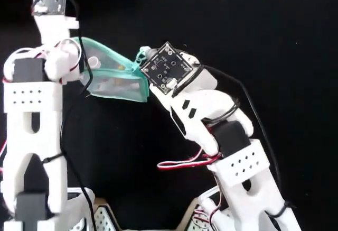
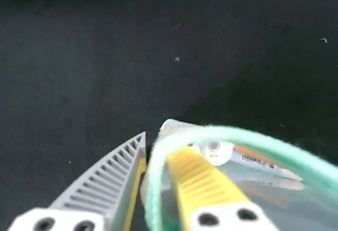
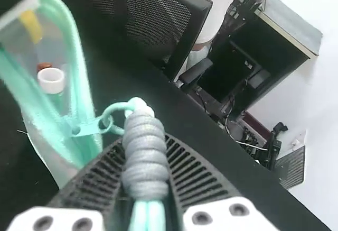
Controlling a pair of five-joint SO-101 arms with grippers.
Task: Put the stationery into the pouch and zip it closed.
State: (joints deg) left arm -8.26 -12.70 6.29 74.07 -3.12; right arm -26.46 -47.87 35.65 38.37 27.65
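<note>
The mint-green mesh pouch (image 1: 116,77) hangs above the black table between the two arms, with stationery inside it. My left gripper (image 1: 79,67) is shut on the pouch's left end; in the left wrist view its yellow-padded finger (image 2: 203,186) sits inside the green rim (image 2: 253,144) and the grey finger (image 2: 113,175) outside. A white-capped pen (image 2: 248,157) lies within the pouch. My right gripper (image 1: 145,59) is shut on the grey braided zipper pull cord (image 3: 145,157) at the pouch's right end, beside the green zipper slider (image 3: 87,128). A white cap (image 3: 51,79) shows through the mesh.
The black cloth covers the table (image 1: 253,46). A mesh-backed chair (image 3: 142,19) and a dark desk with cables (image 3: 248,77) stand beyond the table edge. Both arms' white bases (image 1: 31,151) occupy the near side.
</note>
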